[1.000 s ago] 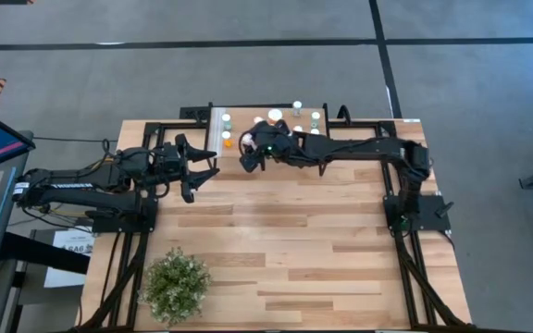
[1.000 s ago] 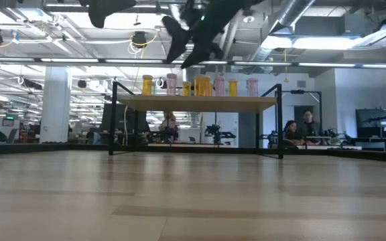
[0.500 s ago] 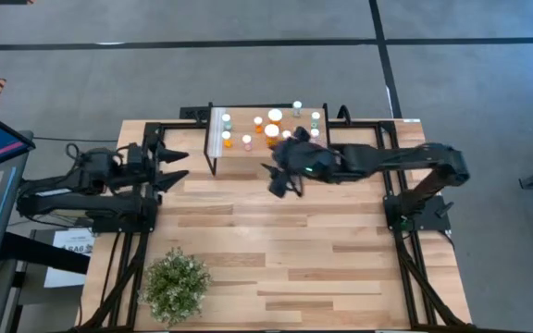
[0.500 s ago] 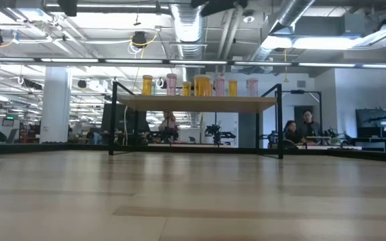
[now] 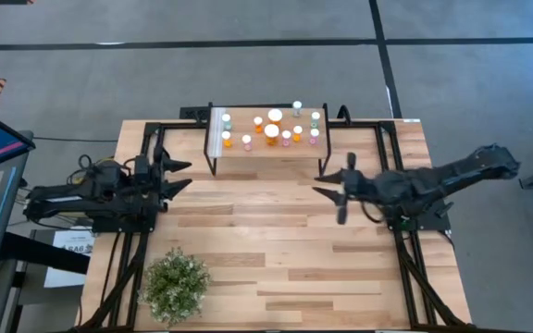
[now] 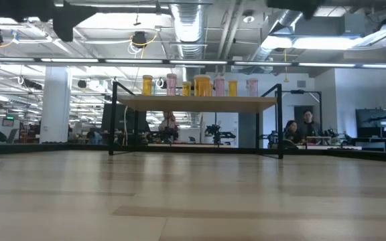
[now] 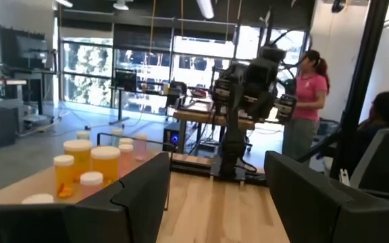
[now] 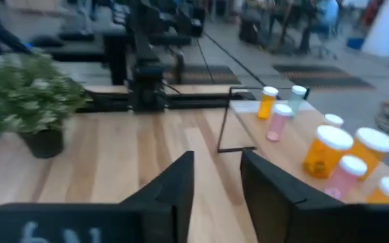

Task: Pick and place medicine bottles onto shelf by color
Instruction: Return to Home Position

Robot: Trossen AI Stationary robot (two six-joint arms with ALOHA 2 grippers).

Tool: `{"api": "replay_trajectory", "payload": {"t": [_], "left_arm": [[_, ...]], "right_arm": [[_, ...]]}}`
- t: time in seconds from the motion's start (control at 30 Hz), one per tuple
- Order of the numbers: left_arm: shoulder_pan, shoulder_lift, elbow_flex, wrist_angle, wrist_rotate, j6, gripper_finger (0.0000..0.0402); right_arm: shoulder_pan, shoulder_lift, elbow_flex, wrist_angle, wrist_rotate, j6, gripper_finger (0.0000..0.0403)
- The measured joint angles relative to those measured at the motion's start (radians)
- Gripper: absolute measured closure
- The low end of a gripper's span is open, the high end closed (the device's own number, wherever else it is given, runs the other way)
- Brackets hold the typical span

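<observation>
Homing, we want the right tool [image 5: 328, 185], empty and parted, drawn clear of the shelf [image 5: 257, 148] and its medicine bottles [image 5: 272, 130]; the left tool [image 5: 181, 175] gapes wide near the shelf.

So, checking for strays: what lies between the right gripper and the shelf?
Only bare tabletop, per the high view; the right gripper hangs open, off the front of the shelf.

medicine bottles [image 5: 272, 130]: white caps, bodies orange, pink or teal-green; shelf [image 5: 265, 151]: light wood, white strip at one end, black legs; table [image 5: 276, 259]: pale wood planks; plant [image 5: 176, 285]: green; left gripper [image 5: 189, 174], right gripper [image 5: 316, 185]: black; floor [image 5: 248, 74]: grey, black lines
</observation>
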Motion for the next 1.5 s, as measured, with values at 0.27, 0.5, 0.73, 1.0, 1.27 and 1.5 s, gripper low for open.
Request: {"api": "replay_trajectory", "payload": {"t": [0.27, 0.5, 0.73, 1.0, 1.27, 1.5], "left_arm": [[0.000, -0.002, -0.122, 0.142, 0.004, 0.011, 0.0188], [0.000, -0.002, -0.186, 0.201, 0.071, 0.011, 0.0271], [0.000, -0.002, -0.206, 0.195, 0.158, 0.012, 0.0380], [0.000, -0.021, -0.207, 0.090, 0.164, 0.018, 0.0400], [0.000, -0.139, -0.208, -0.047, 0.198, 0.047, 0.0401], [0.000, -0.202, -0.207, -0.102, 0.209, 0.077, 0.0401]], "right_arm": [[0.104, -0.374, -0.354, 0.183, -0.001, -0.024, 0.0319], [0.144, -0.662, -0.513, 0.175, -0.003, -0.060, 0.0365], [0.181, -0.919, -0.633, 0.166, -0.036, -0.151, 0.0397], [0.190, -0.960, -0.696, 0.164, -0.053, -0.173, 0.0391], [0.188, -0.962, -0.721, 0.133, -0.054, -0.163, 0.0394], [0.188, -0.962, -0.720, 0.134, -0.054, -0.166, 0.0399]]}}
